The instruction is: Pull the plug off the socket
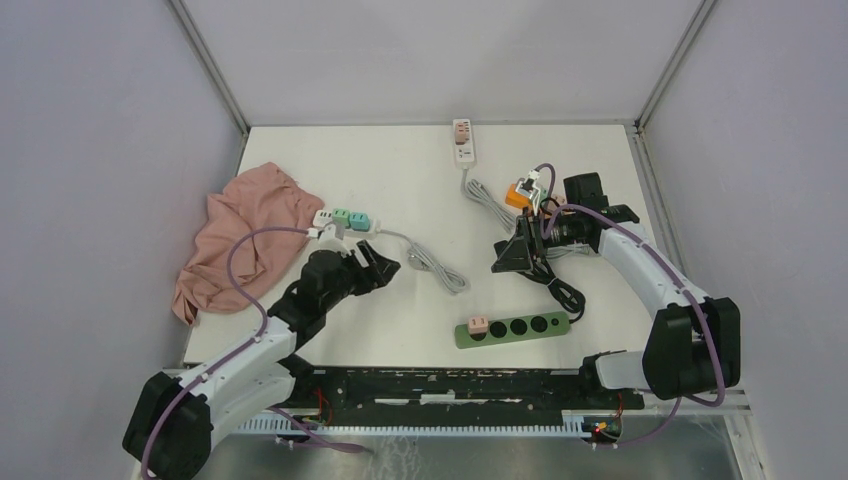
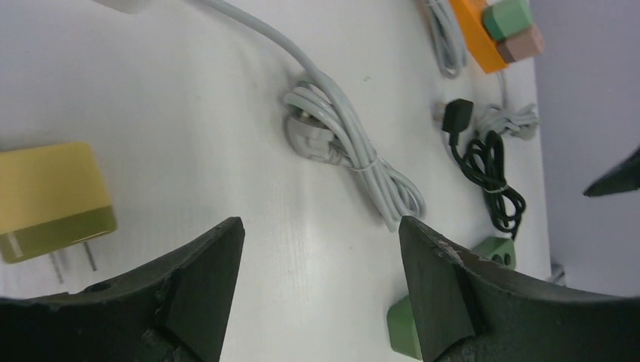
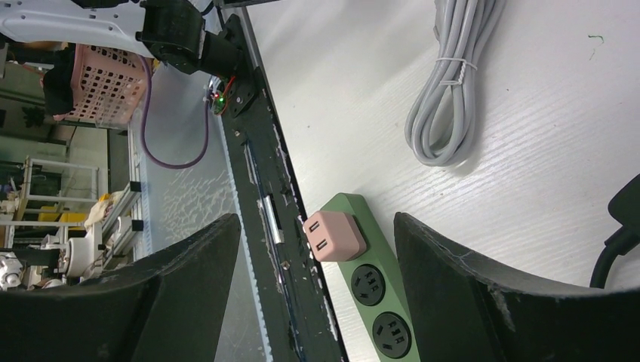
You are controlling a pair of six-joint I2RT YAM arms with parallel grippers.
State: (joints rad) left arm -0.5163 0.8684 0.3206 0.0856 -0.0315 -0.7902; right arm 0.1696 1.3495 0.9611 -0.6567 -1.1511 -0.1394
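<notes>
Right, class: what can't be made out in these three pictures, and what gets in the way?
Left wrist view: yellow adapter cut by the left edge; green power strip mostly behind a finger.
Right wrist view: that strip's far end runs off the bottom edge.
Top view: what is plugged into the orange power strip is too small to tell.

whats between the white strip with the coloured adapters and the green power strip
A bundled grey cable lies there, clearest in the top view.
</notes>
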